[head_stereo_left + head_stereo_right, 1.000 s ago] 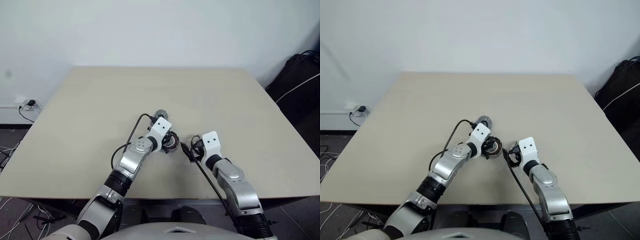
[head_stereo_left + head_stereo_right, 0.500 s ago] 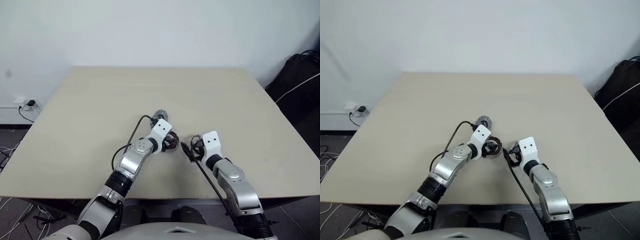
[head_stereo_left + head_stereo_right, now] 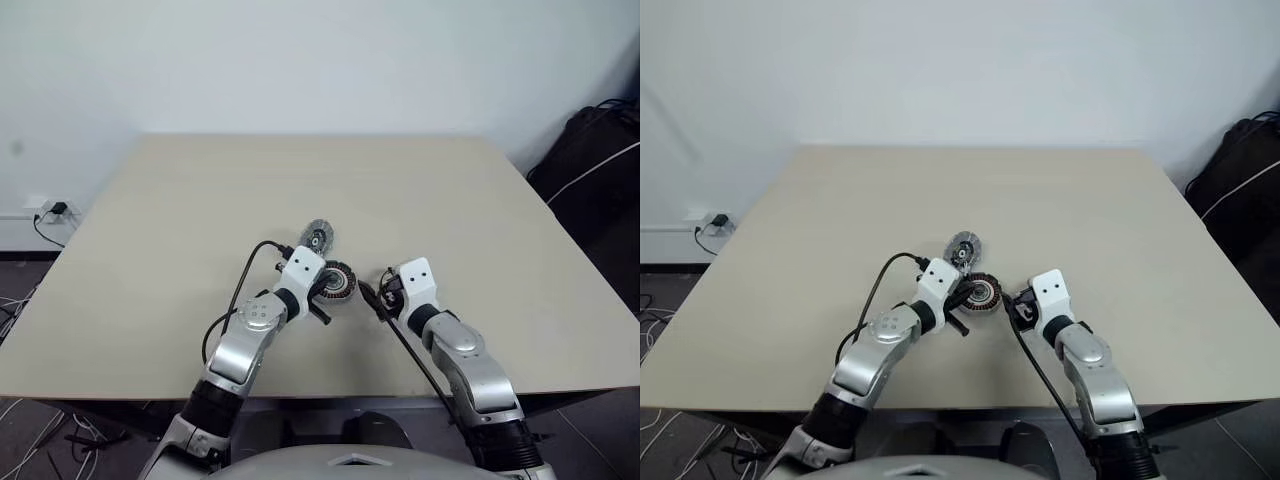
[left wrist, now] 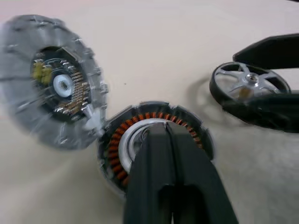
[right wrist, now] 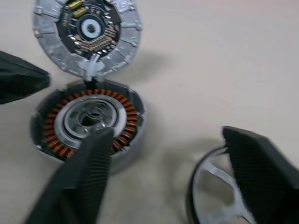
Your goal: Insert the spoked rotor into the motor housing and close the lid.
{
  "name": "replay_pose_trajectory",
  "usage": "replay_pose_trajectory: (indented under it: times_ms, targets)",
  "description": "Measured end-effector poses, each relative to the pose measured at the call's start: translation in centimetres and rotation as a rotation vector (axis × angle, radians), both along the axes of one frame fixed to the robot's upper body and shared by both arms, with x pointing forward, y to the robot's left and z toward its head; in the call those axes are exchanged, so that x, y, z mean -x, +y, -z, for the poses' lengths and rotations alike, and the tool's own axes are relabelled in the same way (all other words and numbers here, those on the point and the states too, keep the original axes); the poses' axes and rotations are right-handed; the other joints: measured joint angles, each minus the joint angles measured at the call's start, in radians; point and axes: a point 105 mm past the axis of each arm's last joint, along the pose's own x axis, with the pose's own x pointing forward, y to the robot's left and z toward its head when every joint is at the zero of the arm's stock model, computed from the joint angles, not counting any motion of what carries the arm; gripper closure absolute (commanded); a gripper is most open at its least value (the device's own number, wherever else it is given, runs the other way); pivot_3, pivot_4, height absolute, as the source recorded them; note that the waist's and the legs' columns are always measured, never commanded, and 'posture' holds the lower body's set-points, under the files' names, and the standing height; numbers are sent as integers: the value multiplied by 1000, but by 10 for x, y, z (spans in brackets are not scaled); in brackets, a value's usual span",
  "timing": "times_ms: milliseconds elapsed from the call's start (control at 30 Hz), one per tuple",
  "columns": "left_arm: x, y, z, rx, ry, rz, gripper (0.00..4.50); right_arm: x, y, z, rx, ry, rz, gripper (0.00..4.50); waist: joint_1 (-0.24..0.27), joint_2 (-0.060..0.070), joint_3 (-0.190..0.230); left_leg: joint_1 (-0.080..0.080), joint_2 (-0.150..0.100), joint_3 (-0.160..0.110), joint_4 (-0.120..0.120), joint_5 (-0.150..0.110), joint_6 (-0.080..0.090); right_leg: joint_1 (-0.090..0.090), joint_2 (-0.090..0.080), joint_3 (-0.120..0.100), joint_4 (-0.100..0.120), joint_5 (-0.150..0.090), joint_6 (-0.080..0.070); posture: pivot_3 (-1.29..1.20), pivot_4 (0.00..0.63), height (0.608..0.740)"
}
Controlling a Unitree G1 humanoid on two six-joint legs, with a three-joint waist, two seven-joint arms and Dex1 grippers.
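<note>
The left gripper (image 4: 168,135) is seen still at the housing (image 3: 983,291), over the stator ring, its fingers pressed together and empty. The lid (image 3: 964,246), now uncovered, lies open-face-up touching the housing's far side. The rotor (image 4: 247,86) rests just beside the housing, between the right gripper's (image 5: 173,163) spread fingers, not yet gripped. Insertion is judged the pending step.
</note>
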Motion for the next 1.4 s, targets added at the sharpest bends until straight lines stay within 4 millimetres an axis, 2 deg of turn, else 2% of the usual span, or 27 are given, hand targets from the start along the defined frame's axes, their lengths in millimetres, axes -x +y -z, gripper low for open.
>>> replay_pose_trajectory:
  times_ms: [200,300,567,800,1100,1400]
  targets:
    - [18,25,12,12,-7,-31,4500,-9,27,-4,30,20,-102,3569,0,0,0,0,0,0,0,0,0,0,0,0,0,0,0,0,0,740]
    - [22,33,16,20,-3,-56,4500,-15,34,-6,46,28,-129,4489,3,0,0,0,-1,0,0,0,0,0,0,0,0,0,0,0,0,740]
    - [24,46,16,63,-15,-155,4500,-27,49,-8,76,65,-177,4489,1,0,0,0,0,0,0,0,0,0,0,0,0,1,-1,0,0,740]
    - [28,42,15,73,-29,-141,4500,-26,57,6,132,139,-225,4489,-1,0,0,0,-1,0,0,0,0,0,0,-1,0,0,-1,0,0,740]
    - [29,37,14,76,-34,-126,4500,-31,56,14,149,174,-224,4489,-3,0,0,0,0,0,-1,0,-1,0,0,-1,0,0,0,0,0,740]
    - [30,36,14,77,-34,-115,4500,-38,54,13,158,174,-220,4489,-4,1,0,0,0,0,-1,0,-1,0,0,-1,0,0,1,0,0,740]
